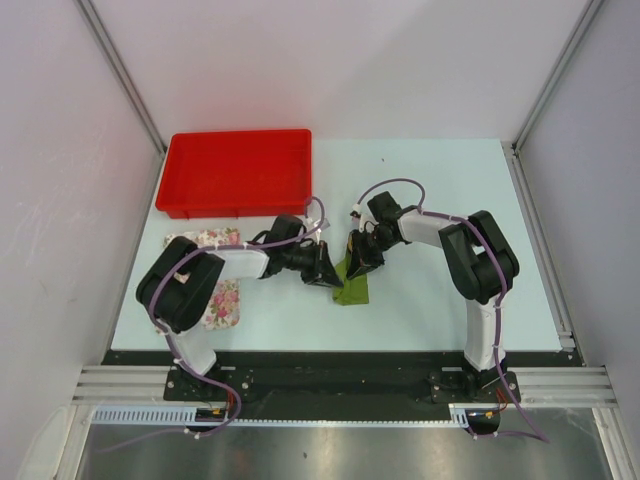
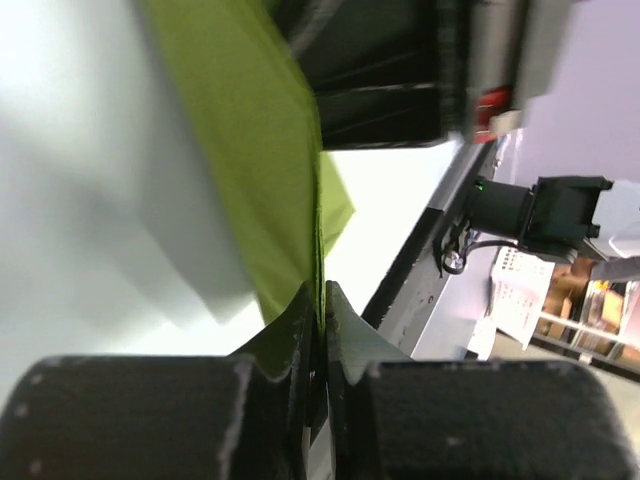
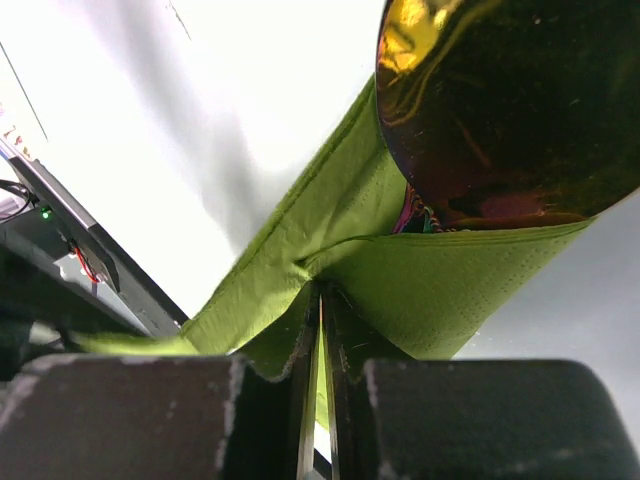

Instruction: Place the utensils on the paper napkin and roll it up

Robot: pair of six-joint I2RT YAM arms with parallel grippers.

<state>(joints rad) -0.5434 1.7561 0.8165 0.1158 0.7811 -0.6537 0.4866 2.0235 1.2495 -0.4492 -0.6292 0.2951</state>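
Observation:
The olive-green paper napkin (image 1: pixel 352 288) lies mid-table, partly folded, between the two grippers. My left gripper (image 1: pixel 326 272) is shut on the napkin's edge; in the left wrist view the thin green sheet (image 2: pixel 250 160) runs straight into the closed left gripper (image 2: pixel 322 300). My right gripper (image 1: pixel 358 256) is also shut on the napkin, and the right wrist view shows the right gripper (image 3: pixel 322 297) pinching a fold of the green paper (image 3: pixel 460 285). A shiny golden-orange utensil end (image 3: pixel 510 110) sticks out of the fold, with a sliver of a pink-purple utensil (image 3: pixel 412 212) beside it.
A red tray (image 1: pixel 238 172) stands at the back left. A floral pink and white cloth (image 1: pixel 207 238) lies under the left arm. The table's near edge with its black rail (image 1: pixel 330 357) runs on the near side of the grippers.

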